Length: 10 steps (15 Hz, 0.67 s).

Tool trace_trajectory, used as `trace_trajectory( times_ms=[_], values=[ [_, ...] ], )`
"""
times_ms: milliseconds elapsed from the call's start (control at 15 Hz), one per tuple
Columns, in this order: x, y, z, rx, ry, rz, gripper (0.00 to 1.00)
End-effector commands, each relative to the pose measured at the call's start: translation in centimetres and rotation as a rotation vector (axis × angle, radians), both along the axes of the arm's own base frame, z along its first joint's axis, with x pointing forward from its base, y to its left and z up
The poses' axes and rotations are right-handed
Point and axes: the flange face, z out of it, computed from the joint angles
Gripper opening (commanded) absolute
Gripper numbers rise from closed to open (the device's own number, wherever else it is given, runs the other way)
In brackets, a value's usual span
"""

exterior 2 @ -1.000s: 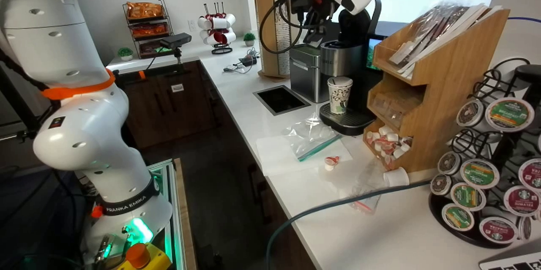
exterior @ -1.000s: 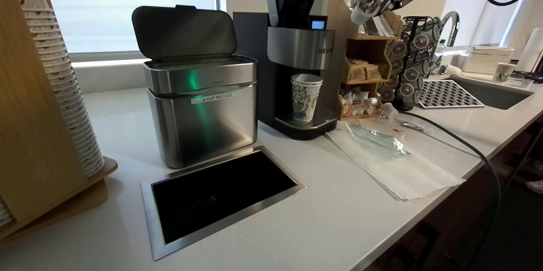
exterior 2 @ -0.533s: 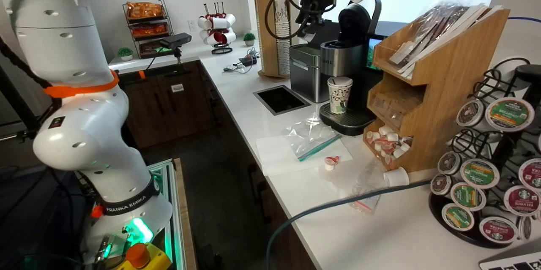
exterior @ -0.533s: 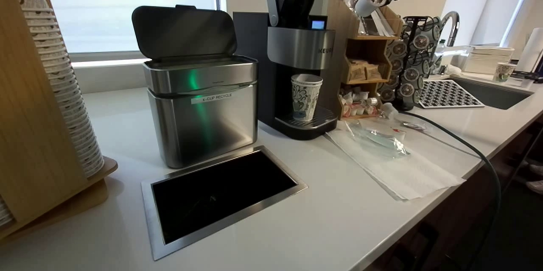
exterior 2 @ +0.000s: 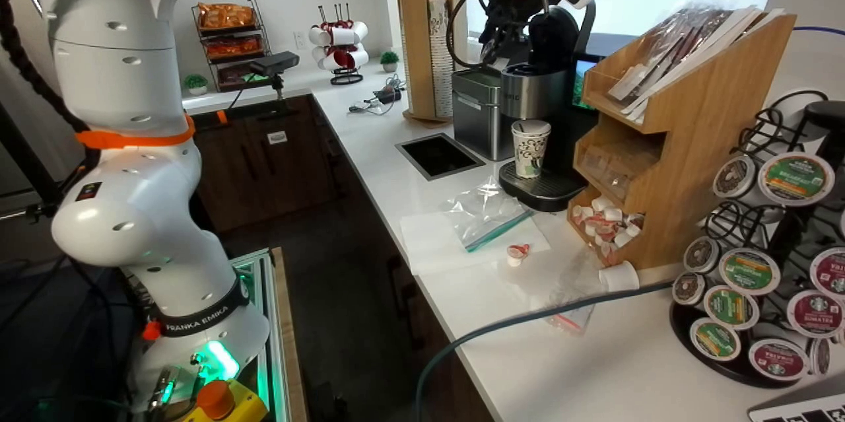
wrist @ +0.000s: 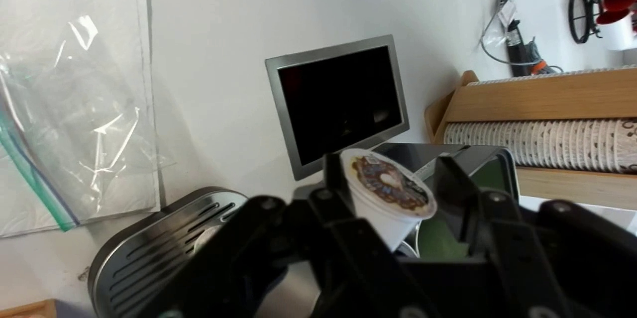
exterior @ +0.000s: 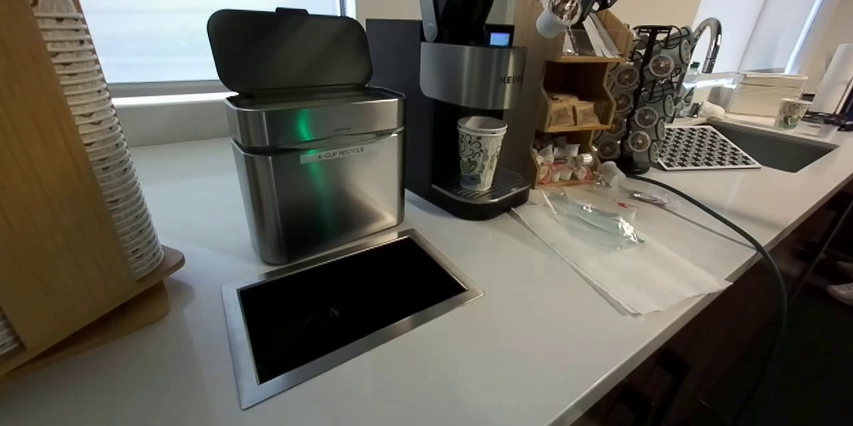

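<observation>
A white coffee pod [wrist: 389, 188] with a brown doughnut-patterned lid is pinched between the fingers of my gripper [wrist: 393, 176]. It sits tilted, its printed lid facing the wrist camera. In an exterior view the pod [exterior: 556, 16] hangs high in the air, to the right of the coffee maker [exterior: 473, 76]. In an exterior view the gripper [exterior 2: 496, 52] is near the coffee maker's raised top; the pod is hard to make out there. A patterned paper cup [exterior: 481, 154] stands on the drip tray, and the machine's handle is up.
A steel bin [exterior: 320, 189] with its lid raised stands left of the machine, behind a framed counter opening [exterior: 433, 254]. A wooden organizer [exterior 2: 716, 144] and a pod carousel [exterior 2: 746, 270] are to the right. A plastic bag [exterior 2: 488, 214] and a cable [exterior 2: 528, 316] lie on the counter.
The gripper first rose slightly, then came down and toward the coffee maker, carrying the pod. The arm has swung toward the counter. The grip is unchanged.
</observation>
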Motion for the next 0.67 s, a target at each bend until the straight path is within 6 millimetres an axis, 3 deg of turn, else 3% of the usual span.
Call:
trace_trajectory(
  times_ms=[0,333,600],
  values=[
    [0.1,0.0,0.7,-0.165,-0.032,0.086,0.25],
    [-1.3,0.8,1.9,-0.407,-0.043,0.214,0.25],
    [-1.8,2.8,2.7,-0.567,-0.074,0.356,0.25]
  ],
)
